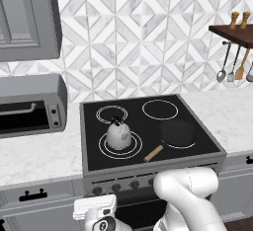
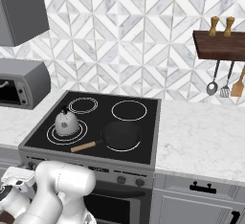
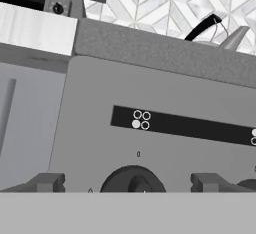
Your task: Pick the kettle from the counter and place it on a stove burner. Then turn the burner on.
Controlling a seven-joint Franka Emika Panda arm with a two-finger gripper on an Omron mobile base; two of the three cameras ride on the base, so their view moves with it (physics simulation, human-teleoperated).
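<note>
The squat silver-grey metal kettle point(image 1: 119, 135) stands on the big double-ringed stove burner point(image 1: 105, 149). The dark fingers point(image 3: 47, 182) spread wide around a dark round knob point(image 3: 132, 179).

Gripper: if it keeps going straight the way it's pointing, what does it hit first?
Most likely the stove knob dead ahead, centred between the fingertips, on the stove's front panel. The gap to it is hard to judge. The kettle already sits on the burner.
</note>
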